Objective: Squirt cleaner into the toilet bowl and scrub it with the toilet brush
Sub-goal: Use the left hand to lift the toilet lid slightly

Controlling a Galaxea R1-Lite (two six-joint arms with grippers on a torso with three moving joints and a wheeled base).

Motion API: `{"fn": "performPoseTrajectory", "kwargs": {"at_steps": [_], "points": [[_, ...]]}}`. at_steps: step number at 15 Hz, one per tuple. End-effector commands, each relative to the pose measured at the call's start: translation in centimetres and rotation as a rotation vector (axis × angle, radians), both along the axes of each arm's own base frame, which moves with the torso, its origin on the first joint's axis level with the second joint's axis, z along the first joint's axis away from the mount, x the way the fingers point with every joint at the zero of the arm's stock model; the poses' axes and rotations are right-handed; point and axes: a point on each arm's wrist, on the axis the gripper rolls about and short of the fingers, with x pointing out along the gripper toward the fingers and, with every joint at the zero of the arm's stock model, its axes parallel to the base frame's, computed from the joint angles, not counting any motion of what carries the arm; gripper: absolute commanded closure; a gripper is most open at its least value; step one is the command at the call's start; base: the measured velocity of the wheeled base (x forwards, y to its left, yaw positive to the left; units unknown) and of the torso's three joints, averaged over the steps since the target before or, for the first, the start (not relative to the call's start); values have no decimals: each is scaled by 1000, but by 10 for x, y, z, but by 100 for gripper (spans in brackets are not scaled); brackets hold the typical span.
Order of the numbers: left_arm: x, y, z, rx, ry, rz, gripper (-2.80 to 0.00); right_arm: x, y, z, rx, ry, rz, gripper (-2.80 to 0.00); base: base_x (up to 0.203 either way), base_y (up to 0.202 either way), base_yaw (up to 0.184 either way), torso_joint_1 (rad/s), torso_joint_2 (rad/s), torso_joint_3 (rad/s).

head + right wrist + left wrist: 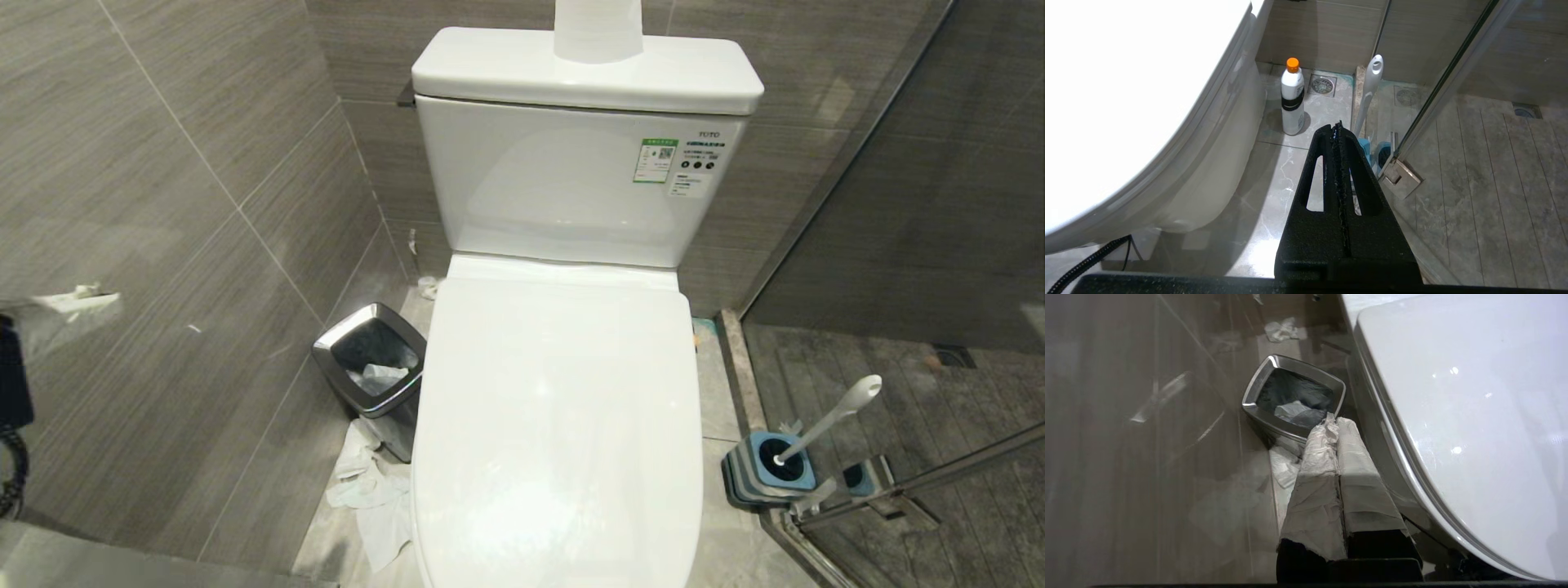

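1. Where the toilet bowl [558, 425] stands, grey-brown tiled walls [163, 204] are seen on its left and behind, with a marbled grey floor [1286, 163] beneath and a glass shower partition [890, 163] on its right; the lid is shut, so the inside is hidden.
2. White tank [571, 180] is set against the back wall, green-white sticker [655, 160] on its front, paper roll [598, 28] stood on its top.
3. Crumpled tissues [371, 498] are scattered on the floor left of the bowl, near the bin; a floor drain [1322, 85] is seen by the back wall.
4. Toilet brush [829, 420] is stood tilted in a blue-and-grey holder [767, 469] on the floor right of the bowl, just beside the glass door hinge [1399, 177].
5. White bottle with orange cap [1292, 98] is stood upright on the floor between bowl base and brush; contents cannot be told.
6. Chrome-rimmed black trash bin [371, 367] is placed just beside the bowl's left side, crumpled paper inside.
7. Left end effector [1336, 420], paper-wrapped, is seen with fingers pressed together, nothing pinched, above the floor left of the bowl.
8. Right end effector [1337, 128] is seen black, fingers pressed together, empty, above the floor near the holder.
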Motion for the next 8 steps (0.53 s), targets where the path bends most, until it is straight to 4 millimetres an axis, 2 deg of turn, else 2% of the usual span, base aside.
{"fn": "performPoseTrajectory", "kwargs": {"at_steps": [1,8], "points": [[24,-6,-11,6,82,-31,0,2,0,-7,0,24,0,0,0,0,0,0,0,0],[86,-20,-45,-12,251,-131,0,2,0,-7,0,24,0,0,0,0,0,0,0,0]]}}
